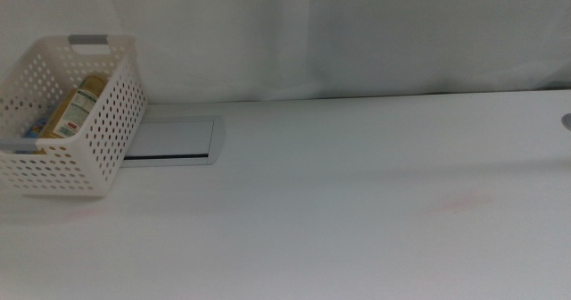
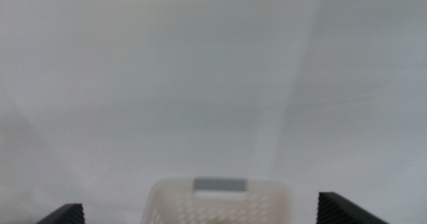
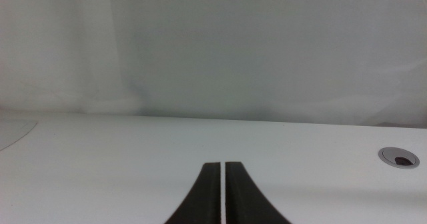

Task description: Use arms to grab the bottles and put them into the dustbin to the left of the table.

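The dustbin (image 1: 76, 135), a white perforated basket with grey handle strips, stands at the table's (image 1: 339, 211) far left. Inside it a yellow juice bottle (image 1: 76, 108) leans against the wall. A patch of blue (image 1: 31, 131) shows beside the bottle, and the rest of that thing is hidden. Neither arm appears in the middle view. In the left wrist view my left gripper (image 2: 200, 209) is open, its jaws wide apart and empty, with the dustbin's rim (image 2: 217, 196) beyond them. My right gripper (image 3: 221, 165) is shut on nothing, well above the white tabletop.
A flat grey hatch (image 1: 169, 140) is set into the table just right of the dustbin. A round grey cable hole (image 3: 398, 157) sits near the table's right edge, also at the middle view's right border (image 1: 566, 120). A white wall backs the table.
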